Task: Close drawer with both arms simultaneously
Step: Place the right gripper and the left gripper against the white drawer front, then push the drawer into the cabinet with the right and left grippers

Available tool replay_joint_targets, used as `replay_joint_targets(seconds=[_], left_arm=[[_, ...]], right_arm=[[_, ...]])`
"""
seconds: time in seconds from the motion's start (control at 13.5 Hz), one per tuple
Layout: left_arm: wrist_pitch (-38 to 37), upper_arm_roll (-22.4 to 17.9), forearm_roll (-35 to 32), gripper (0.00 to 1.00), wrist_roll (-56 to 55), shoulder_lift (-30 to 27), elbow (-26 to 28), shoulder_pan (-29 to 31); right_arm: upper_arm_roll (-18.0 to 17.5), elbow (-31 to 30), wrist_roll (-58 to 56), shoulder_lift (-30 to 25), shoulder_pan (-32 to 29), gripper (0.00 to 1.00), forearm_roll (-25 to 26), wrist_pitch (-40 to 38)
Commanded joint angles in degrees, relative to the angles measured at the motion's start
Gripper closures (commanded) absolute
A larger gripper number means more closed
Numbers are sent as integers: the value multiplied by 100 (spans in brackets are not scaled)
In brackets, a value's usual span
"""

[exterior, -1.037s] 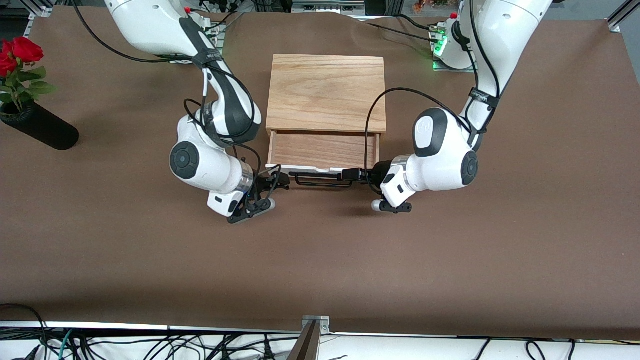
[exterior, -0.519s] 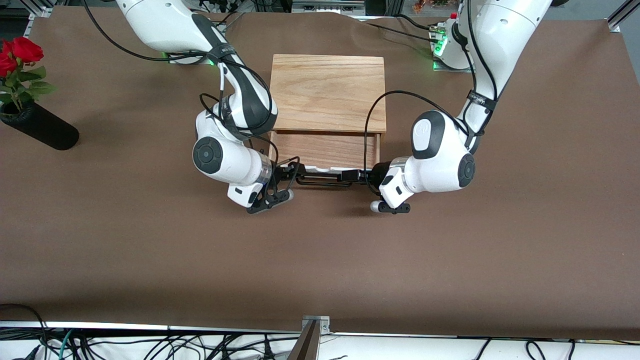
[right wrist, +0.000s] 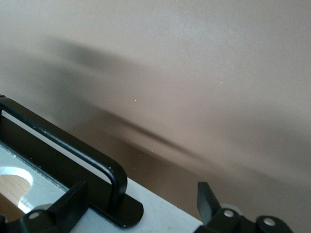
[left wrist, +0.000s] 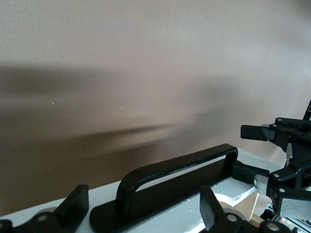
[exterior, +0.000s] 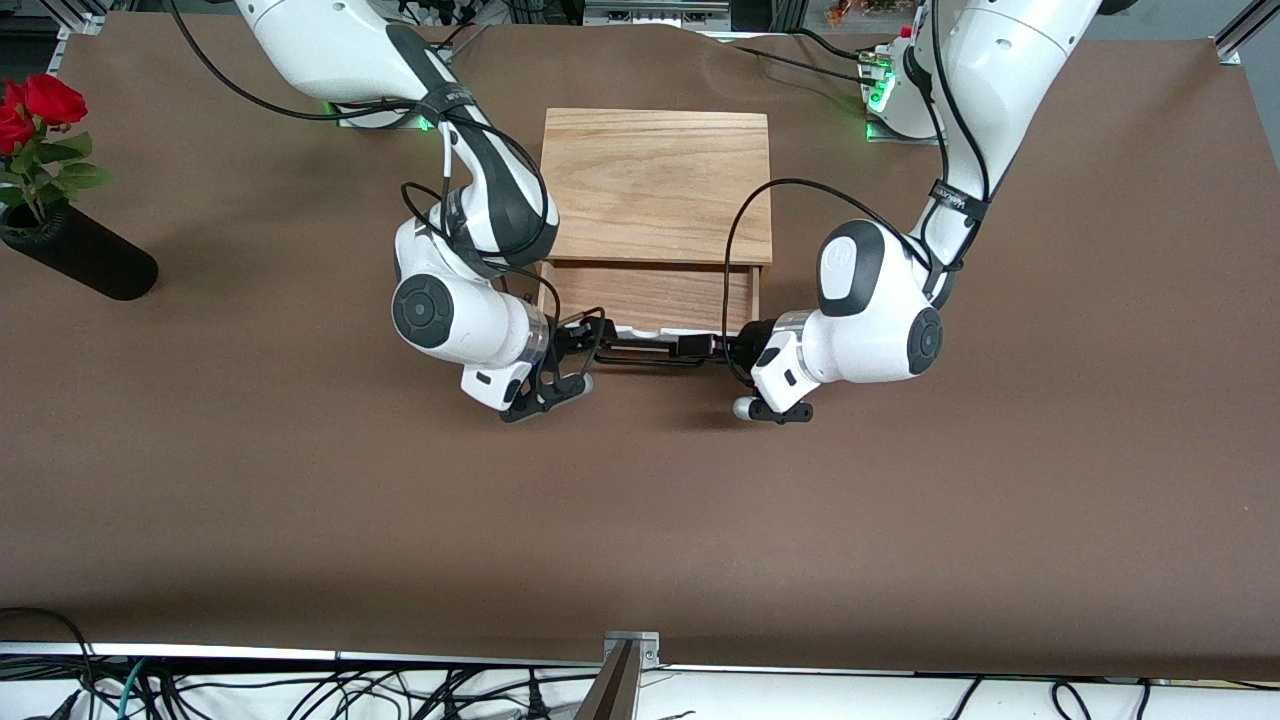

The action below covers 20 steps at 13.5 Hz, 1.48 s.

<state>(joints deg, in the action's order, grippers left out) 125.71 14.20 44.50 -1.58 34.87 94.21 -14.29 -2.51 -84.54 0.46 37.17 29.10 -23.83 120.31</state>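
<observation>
The drawer, at frame centre, is partly shut: a strip of its light-wood tray shows below the box top, so the final push remains. Both arms bend low over the counter, the right gripper and left gripper meeting the black handle ends, jaws spread in both wrist views.

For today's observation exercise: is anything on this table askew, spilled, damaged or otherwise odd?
Nothing stands out. The drawer sits square in its box, still partly open, with the left gripper and right gripper at its handle. The rose vase appears upright.
</observation>
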Motion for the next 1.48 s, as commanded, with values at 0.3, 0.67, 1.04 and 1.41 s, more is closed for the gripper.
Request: replay_joint_targets(seconds=[0.3, 0.67, 1.04, 1.41], left_arm=[[-1021, 57, 67, 0, 9, -103, 168, -30], [-1671, 57, -502, 0, -9, -183, 168, -39], [-2094, 92, -601, 0, -18, -183, 185, -39], [-2420, 101, -873, 0, -18, -191, 212, -39]], right_arm=[[-22, -10, 60, 19, 254, 0, -78, -658], [-22, -28, 60, 19, 333, 0, -78, -1096], [-22, -10, 42, 19, 324, 0, -78, -1791], [-22, -10, 16, 89, 298, 0, -87, -2293]])
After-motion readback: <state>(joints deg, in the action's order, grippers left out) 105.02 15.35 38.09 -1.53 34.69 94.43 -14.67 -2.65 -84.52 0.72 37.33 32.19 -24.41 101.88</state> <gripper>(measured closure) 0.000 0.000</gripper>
